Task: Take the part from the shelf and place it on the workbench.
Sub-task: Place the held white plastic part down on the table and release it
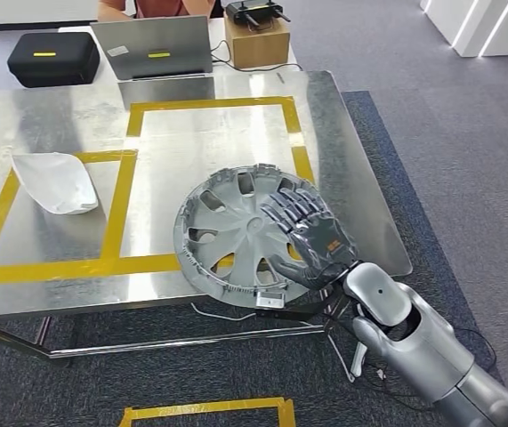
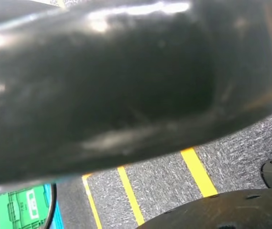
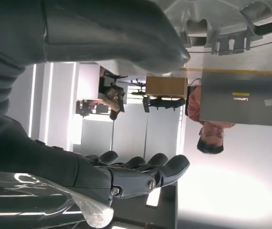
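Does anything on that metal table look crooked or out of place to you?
Yes: the wheel cover sits askew. It straddles the yellow tape line instead of lying inside a marked box, and its near rim hangs over the front edge of the table. The right hand hovers over it.

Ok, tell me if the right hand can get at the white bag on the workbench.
Probably not yet: the right hand hovers over the hubcap, and the white bag sits far across the workbench.
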### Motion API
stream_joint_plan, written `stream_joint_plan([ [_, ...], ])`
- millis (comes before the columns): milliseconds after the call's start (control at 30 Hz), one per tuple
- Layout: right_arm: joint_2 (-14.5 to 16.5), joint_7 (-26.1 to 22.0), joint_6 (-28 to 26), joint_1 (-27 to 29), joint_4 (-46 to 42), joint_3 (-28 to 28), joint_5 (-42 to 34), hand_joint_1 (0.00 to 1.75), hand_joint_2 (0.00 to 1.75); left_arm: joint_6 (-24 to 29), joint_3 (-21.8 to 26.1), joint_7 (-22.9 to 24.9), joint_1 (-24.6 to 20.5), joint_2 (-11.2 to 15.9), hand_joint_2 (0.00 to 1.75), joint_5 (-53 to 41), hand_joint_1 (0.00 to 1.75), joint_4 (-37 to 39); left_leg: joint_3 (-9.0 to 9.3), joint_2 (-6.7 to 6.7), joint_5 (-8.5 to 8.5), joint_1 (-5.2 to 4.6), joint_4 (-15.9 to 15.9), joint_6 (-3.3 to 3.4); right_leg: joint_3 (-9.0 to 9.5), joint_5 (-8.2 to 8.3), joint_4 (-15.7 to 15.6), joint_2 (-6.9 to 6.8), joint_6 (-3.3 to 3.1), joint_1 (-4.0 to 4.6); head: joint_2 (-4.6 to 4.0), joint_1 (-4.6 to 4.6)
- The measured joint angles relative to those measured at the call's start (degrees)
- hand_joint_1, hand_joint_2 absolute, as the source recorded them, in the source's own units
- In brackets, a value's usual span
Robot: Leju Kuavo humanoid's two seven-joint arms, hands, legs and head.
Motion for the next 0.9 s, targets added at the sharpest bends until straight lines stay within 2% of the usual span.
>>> stream_joint_plan([
  [100,0.23,1.21,-0.22,0.82,-0.59,-0.03,1.71,0.00,1.75,0.20,0.27,0.10,0.01,-0.02,0.00,0.00,0.00,0.00,-0.05,0.00,-0.02,-0.09,0.14,0.10,0.01,0.13,-0.07,0.02,0.21,-0.08,0.00,0.00],
  [200,0.29,2.53,-0.49,1.47,-1.31,-0.16,3.31,0.00,1.75,0.41,0.35,0.15,-0.01,-0.16,0.00,0.00,0.00,0.00,0.05,0.28,0.80,0.20,-0.52,0.60,-0.24,0.08,0.03,0.00,0.72,-0.02,0.01,0.03],
  [233,0.30,3.05,-0.65,1.67,-1.57,-0.28,3.86,0.00,1.75,0.50,0.37,0.17,-0.02,-0.26,0.00,0.01,0.00,0.00,0.04,0.47,1.23,0.43,-0.89,0.87,-0.77,-0.93,1.01,-0.22,0.91,0.04,0.01,0.15],
  [267,0.35,3.54,-0.82,1.91,-1.85,-0.40,4.31,0.00,1.75,0.57,0.41,0.20,-0.02,-0.38,0.00,0.01,0.00,0.00,-0.02,0.69,1.55,0.66,-1.22,1.08,-1.70,-2.70,3.14,-0.53,1.06,0.04,0.00,0.31],
  [333,0.50,4.34,-1.09,2.80,-2.38,-0.61,4.99,0.00,1.75,0.66,0.57,0.21,0.06,-0.52,0.00,0.02,0.00,0.00,-0.31,1.00,1.83,0.80,-1.28,1.26,-4.30,-6.91,10.15,-1.08,1.44,-0.28,0.00,0.57],
  [367,0.57,4.63,-1.16,3.44,-2.61,-0.72,5.22,0.00,1.75,0.69,0.66,0.22,0.14,-0.61,0.00,0.02,0.00,0.00,-0.45,1.11,1.89,0.85,-1.23,1.21,-5.31,-8.13,13.28,-1.21,1.63,-0.50,0.00,0.59],
  [400,0.59,4.82,-1.20,4.05,-2.79,-0.84,5.38,0.00,1.75,0.72,0.75,0.23,0.22,-0.69,0.00,0.02,0.00,0.00,-0.59,1.20,1.95,0.94,-1.15,1.12,-5.61,-8.32,14.80,-1.29,1.84,-0.70,0.00,0.59],
  [433,0.60,4.93,-1.21,4.49,-2.94,-0.93,5.47,0.00,1.75,0.75,0.84,0.24,0.28,-0.78,0.00,0.02,0.00,0.00,-0.75,1.28,2.00,1.07,-1.04,0.99,-4.86,-7.42,14.06,-1.39,2.07,-0.91,0.00,0.59],
  [467,0.60,4.99,-1.22,4.75,-3.11,-1.01,5.50,0.00,1.75,0.77,0.96,0.25,0.30,-0.88,0.00,0.02,0.00,0.00,-0.90,1.34,2.03,1.24,-0.87,0.78,-3.10,-5.79,11.28,-1.56,2.31,-1.13,0.00,0.60],
  [533,0.65,5.05,-1.27,4.85,-3.52,-1.19,5.52,0.00,1.75,0.78,1.21,0.26,0.28,-0.98,0.00,0.03,0.00,0.00,-1.26,1.42,1.97,1.46,-0.39,0.07,1.43,-3.21,3.68,-1.99,2.78,-1.36,0.00,0.69],
  [567,0.71,5.08,-1.31,4.92,-3.75,-1.29,5.52,0.00,1.75,0.78,1.31,0.26,0.27,-1.01,0.00,0.03,0.00,0.00,-1.44,1.43,1.96,1.46,-0.12,-0.37,2.93,-2.68,1.23,-2.07,2.73,-1.35,0.00,0.77],
  [600,0.77,5.10,-1.35,5.07,-3.92,-1.39,5.52,0.00,1.75,0.80,1.39,0.26,0.27,-1.02,0.00,0.04,0.00,0.00,-1.62,1.43,2.02,1.40,0.13,-0.80,3.62,-2.68,0.07,-2.04,2.50,-1.25,0.01,0.80],
  [700,0.91,5.20,-1.40,6.01,-4.30,-1.60,5.55,0.00,1.75,0.90,1.64,0.27,0.34,-1.04,0.00,0.10,0.00,0.01,-2.16,1.38,2.01,1.49,0.65,-1.87,3.10,-2.24,0.08,-1.85,1.04,-1.08,0.01,0.73],
  [733,0.95,5.28,-1.41,6.35,-4.45,-1.70,5.61,0.00,1.75,0.96,1.71,0.28,0.37,-1.04,0.00,0.13,0.00,0.02,-2.57,1.34,0.95,1.59,1.49,-2.18,2.75,-1.93,0.07,-1.86,0.52,-1.10,0.00,0.65],
  [800,1.03,5.52,-1.51,7.12,-4.82,-2.00,5.84,0.00,1.75,1.14,1.80,0.28,0.38,-1.06,0.00,0.16,0.00,0.02,-4.27,1.28,-3.43,1.70,6.36,-2.66,1.82,-1.22,0.00,-1.90,-0.43,-1.08,0.00,0.37],
  [867,1.09,5.92,-1.91,8.27,-5.05,-2.40,6.24,0.00,1.75,1.32,1.88,0.28,0.38,-1.12,0.00,0.15,0.00,0.02,-6.13,1.28,-7.70,1.70,13.26,-2.82,0.78,-0.49,0.04,-1.92,-0.89,-0.84,0.00,0.18],
  [900,1.10,6.16,-2.26,9.07,-5.13,-2.65,6.52,0.00,1.75,1.42,1.95,0.28,0.38,-1.18,0.00,0.15,0.00,0.02,-6.29,1.28,-8.41,1.70,15.19,-2.77,0.26,-0.10,0.08,-1.93,-0.96,-0.70,0.00,0.15],
])
